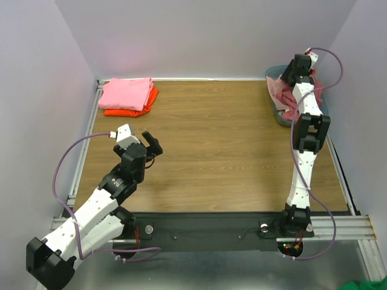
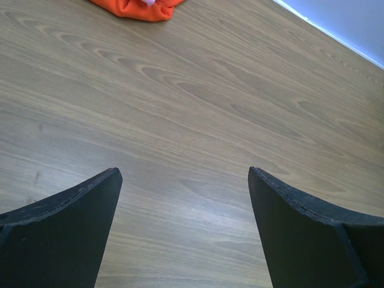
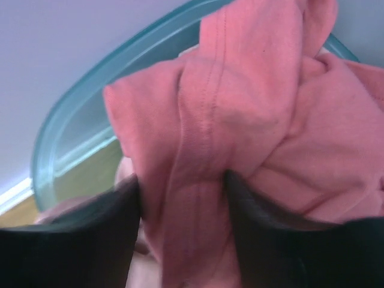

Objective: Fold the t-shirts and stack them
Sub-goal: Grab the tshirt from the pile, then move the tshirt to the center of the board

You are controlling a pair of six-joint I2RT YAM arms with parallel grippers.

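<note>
At the far right, my right gripper (image 1: 294,77) reaches down into the blue-grey basket (image 1: 277,116). In the right wrist view its jaws (image 3: 183,180) press from both sides on a bunched fold of the coral-red t-shirt (image 3: 240,108), which fills the gap between them. That crumpled t-shirt (image 1: 290,110) lies inside the basket. A bright pink t-shirt (image 1: 126,93) lies folded on an orange one (image 1: 147,107) at the far left corner. My left gripper (image 1: 152,147) hovers open over bare wood (image 2: 185,174), with an edge of the orange t-shirt (image 2: 135,7) ahead of it.
The basket's teal rim (image 3: 72,114) curves around the cloth, close to the back wall. A paler pink cloth (image 1: 276,86) shows at the basket's left side. Metal rails (image 1: 84,139) edge the wooden table (image 1: 217,139) left and right.
</note>
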